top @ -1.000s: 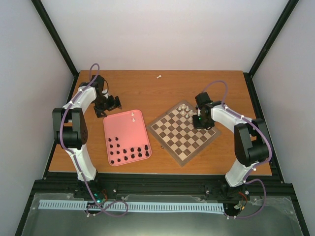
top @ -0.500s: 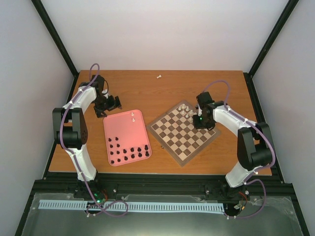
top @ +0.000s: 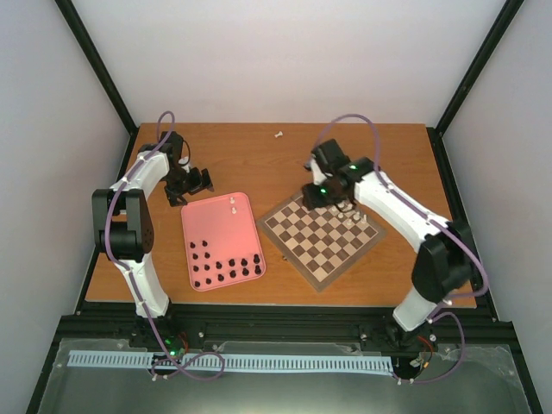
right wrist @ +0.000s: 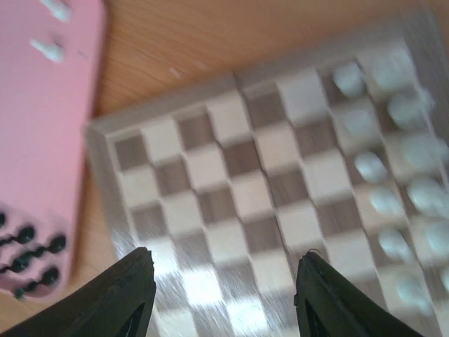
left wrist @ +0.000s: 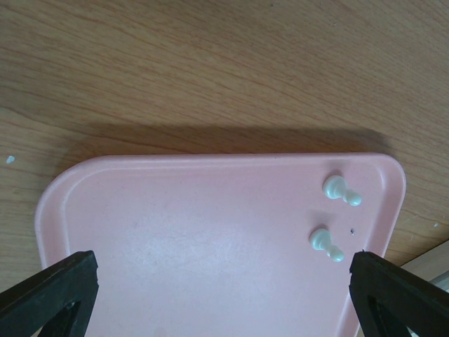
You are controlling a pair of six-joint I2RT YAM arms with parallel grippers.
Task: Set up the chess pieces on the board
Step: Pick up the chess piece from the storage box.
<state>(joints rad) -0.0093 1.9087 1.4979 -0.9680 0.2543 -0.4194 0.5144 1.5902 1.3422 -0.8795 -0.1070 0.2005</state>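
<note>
Right gripper (right wrist: 221, 288): fingers (right wrist: 130, 295) parted with nothing between them, poised over the chessboard (right wrist: 231, 182), which fills the blurred wrist view. Cream-white pieces (right wrist: 370, 166) stand in two rows along the board edge to the right of the fingers. The pink tray (right wrist: 42, 140) lies to their left, apart from the board, and holds black pieces (right wrist: 27, 234) at its near end and two cream-white pawns (right wrist: 48, 49) at its far end. Left gripper (left wrist: 223, 270): fingers (left wrist: 49, 295) spread wide and empty above the tray's far end, the two pawns just ahead of the right-hand finger. One stray cream-white piece (top: 279, 134) lies on the wooden table (top: 259, 164), well beyond both grippers.
</note>
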